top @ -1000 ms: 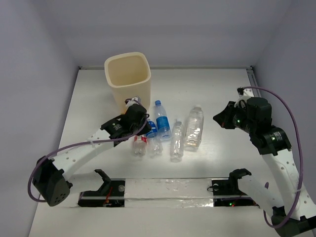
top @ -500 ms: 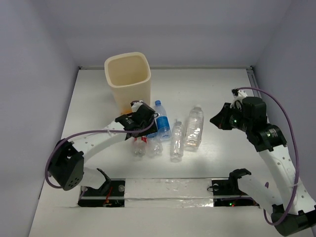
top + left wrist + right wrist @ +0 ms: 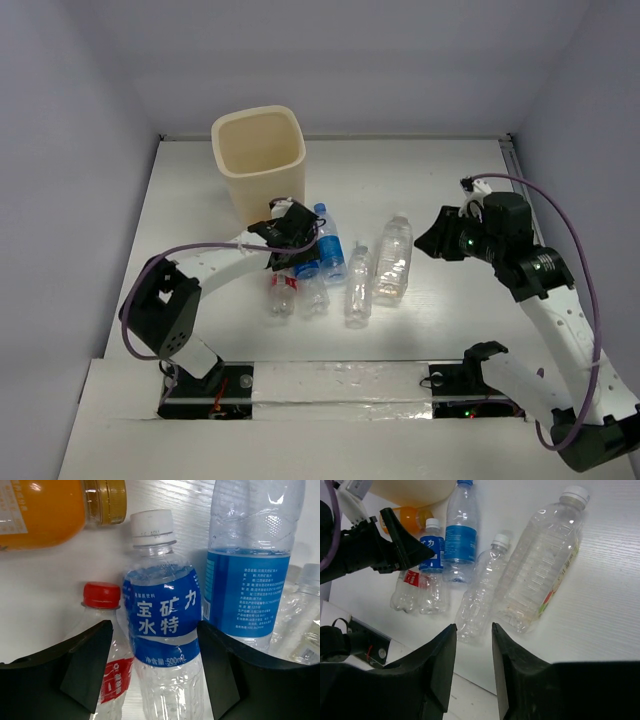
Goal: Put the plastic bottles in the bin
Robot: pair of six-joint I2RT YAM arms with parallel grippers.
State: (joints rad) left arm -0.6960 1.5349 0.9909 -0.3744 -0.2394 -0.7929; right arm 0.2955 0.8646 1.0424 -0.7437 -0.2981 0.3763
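- Left tool (image 3: 154, 630): fingers spread, nothing pinched. I have it low over the bottle cluster, wrist view looking steeply down on the bench (image 3: 450, 170).
- Between its fingers lies the short blue-labelled bottle (image 3: 162, 620). The long axis runs straight away from the tool, white cap at the far end, so the fingers straddle the width and not the length.
- The margins are tight. The left finger sits over the body of the red-capped bottle (image 3: 102, 597), and the right finger stands in the gap beside the tall blue-labelled bottle (image 3: 250, 580). I cannot tell whether either finger touches a bottle.
- Beyond the cap lies the orange bottle (image 3: 40, 510), on its side and crosswise to the tool.
- Behind that stands the bin (image 3: 262, 195), upright with its mouth up, just beside the left tool in the top view. The left arm is clearly the nearer one to it.
- Right tool (image 3: 473, 630): fingers partly apart and empty. It hangs above the bench on the right, well apart from the bottles.
- Ahead of its gap lies the clear bottle (image 3: 482, 590), with the large pale-labelled bottle (image 3: 540, 575) just beside it. Both lie flat, caps pointing away from the arm bases.
- My judgement: the closing move belongs to the left tool. It calls for a squeeze across the short bottle's label without catching the red-capped neighbour, and the lift to the bin is short.
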